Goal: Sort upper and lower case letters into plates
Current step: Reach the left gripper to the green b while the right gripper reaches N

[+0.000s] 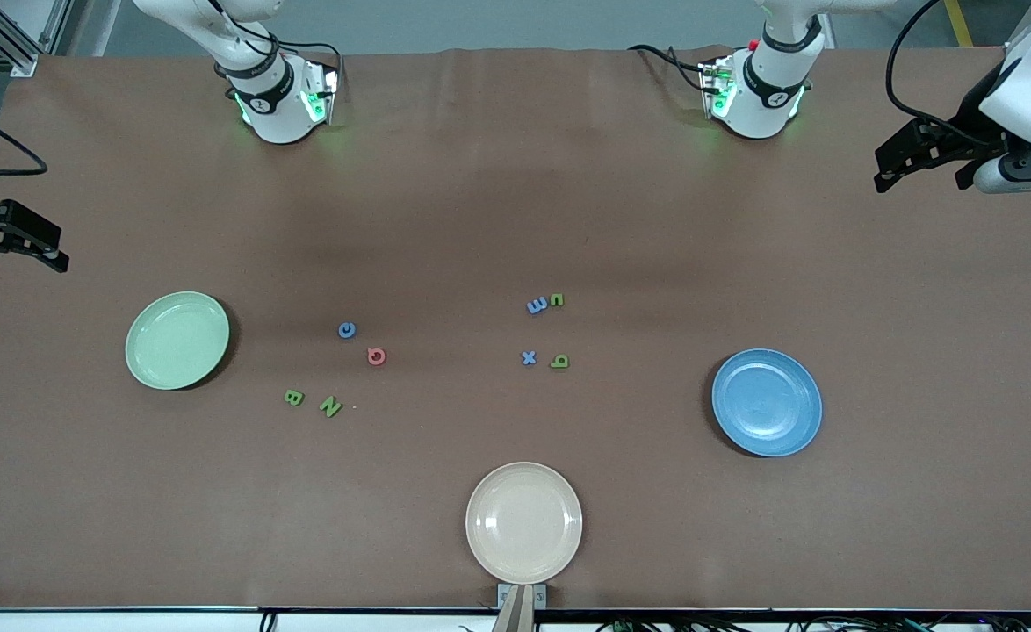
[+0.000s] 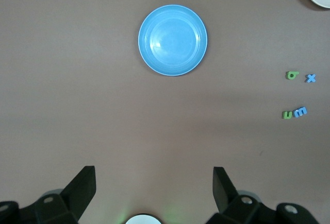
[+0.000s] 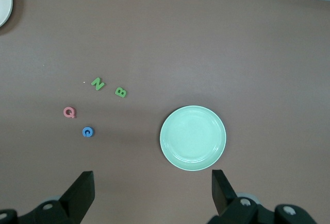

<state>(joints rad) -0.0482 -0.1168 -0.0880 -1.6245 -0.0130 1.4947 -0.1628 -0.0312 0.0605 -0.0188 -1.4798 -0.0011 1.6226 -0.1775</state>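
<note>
Both arms wait, high at the table's ends. Left gripper [image 1: 919, 167] and right gripper [image 1: 15, 237] have jaws spread wide, nothing held.

Landmark: cream plate [image 1: 523, 523], at the table edge nearest the front cam. Green plate [image 1: 177, 340] lies farther from the cam than it, toward the right arm's end; blue plate [image 1: 767, 402] toward the left arm's end. Letters [image 1: 445, 351] lie btw. these two, all on the table, none in a plate.

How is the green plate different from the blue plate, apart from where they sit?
The mint green plate is pale, while the blue plate is a stronger, medium colour. The green plate lies toward the right arm's end of the table, beside the letters B and N; the blue plate lies toward the left arm's end, slightly nearer the front camera. Both are round, shallow, similar in size, and empty.
</note>
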